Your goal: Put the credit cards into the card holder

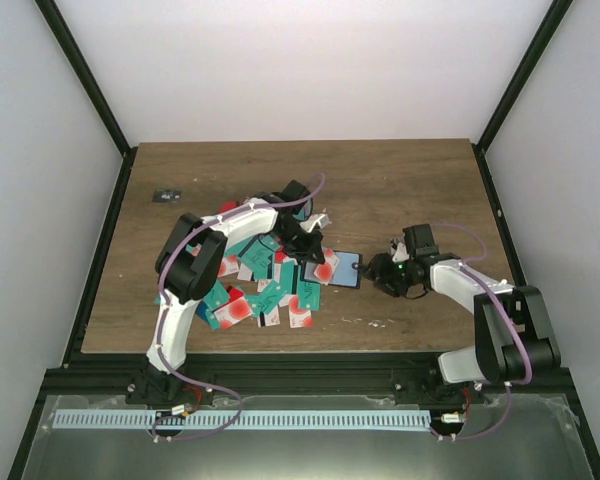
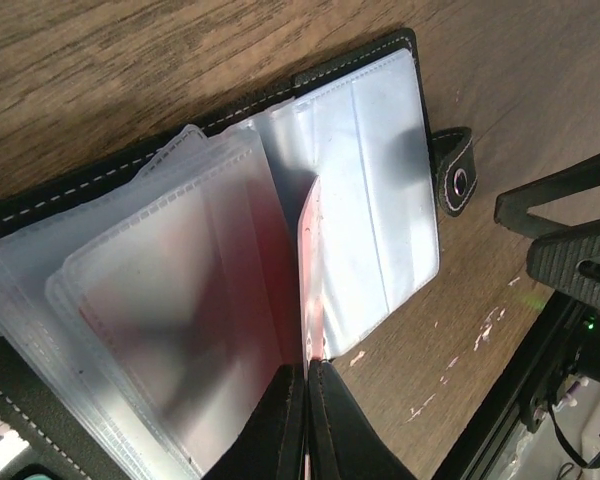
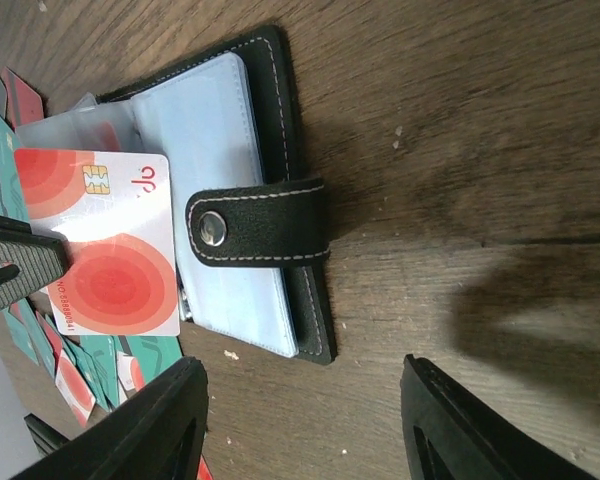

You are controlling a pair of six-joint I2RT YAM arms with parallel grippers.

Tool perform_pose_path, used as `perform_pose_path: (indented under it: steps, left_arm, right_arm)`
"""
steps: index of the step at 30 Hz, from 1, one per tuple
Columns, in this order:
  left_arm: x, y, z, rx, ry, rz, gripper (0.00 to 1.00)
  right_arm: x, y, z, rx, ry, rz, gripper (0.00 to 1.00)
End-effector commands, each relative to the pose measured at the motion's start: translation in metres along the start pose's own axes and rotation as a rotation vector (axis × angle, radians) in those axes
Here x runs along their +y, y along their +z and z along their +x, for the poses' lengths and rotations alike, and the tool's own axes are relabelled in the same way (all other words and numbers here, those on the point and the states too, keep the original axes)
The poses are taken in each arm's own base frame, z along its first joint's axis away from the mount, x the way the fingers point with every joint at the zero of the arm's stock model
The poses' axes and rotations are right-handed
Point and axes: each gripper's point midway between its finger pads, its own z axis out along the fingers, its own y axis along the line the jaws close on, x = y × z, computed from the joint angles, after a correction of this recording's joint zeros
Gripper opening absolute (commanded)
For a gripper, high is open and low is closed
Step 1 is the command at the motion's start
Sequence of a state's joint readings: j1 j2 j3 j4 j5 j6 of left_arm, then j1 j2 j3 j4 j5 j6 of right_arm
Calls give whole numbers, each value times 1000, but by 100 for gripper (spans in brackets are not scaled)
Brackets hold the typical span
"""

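The black card holder (image 3: 280, 130) lies open on the table, clear sleeves (image 2: 180, 300) fanned out and its snap tab (image 3: 260, 235) sticking up beside the light-blue inside. My left gripper (image 2: 307, 400) is shut on a white credit card with a red circle (image 3: 110, 270), which stands edge-on (image 2: 310, 250) between the sleeves. Both left fingers show beside that card. My right gripper (image 3: 300, 420) is open just off the holder's snap side, nothing between its fingers. More credit cards (image 1: 250, 290) lie heaped left of the holder (image 1: 348, 268).
A tiny dark object (image 1: 167, 195) lies at the far left of the brown table (image 1: 400, 180). Black frame rails (image 1: 300, 358) border the table. The right gripper's fingers (image 2: 570, 240) show close to the holder's tab (image 2: 456, 172).
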State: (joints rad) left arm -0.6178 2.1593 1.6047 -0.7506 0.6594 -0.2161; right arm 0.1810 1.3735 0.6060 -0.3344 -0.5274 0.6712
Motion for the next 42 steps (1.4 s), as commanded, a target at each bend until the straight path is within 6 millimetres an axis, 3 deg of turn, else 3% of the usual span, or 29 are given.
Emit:
perform_pose_path:
  steps: [1, 22, 31, 42]
  left_arm:
    - [6, 8, -4, 14, -26, 2, 4]
    - [-3, 13, -19, -8, -68, 54, 4]
    - [1, -15, -15, -24, -80, -55, 4]
    - [5, -22, -10, -25, -113, -96, 4]
  right_arm:
    - [4, 7, -3, 12, 0, -45, 54]
    - [4, 32, 4, 99, 3, -96, 43]
    - [2, 35, 2, 108, -6, -82, 41]
    - [0, 36, 4, 123, -16, -76, 41]
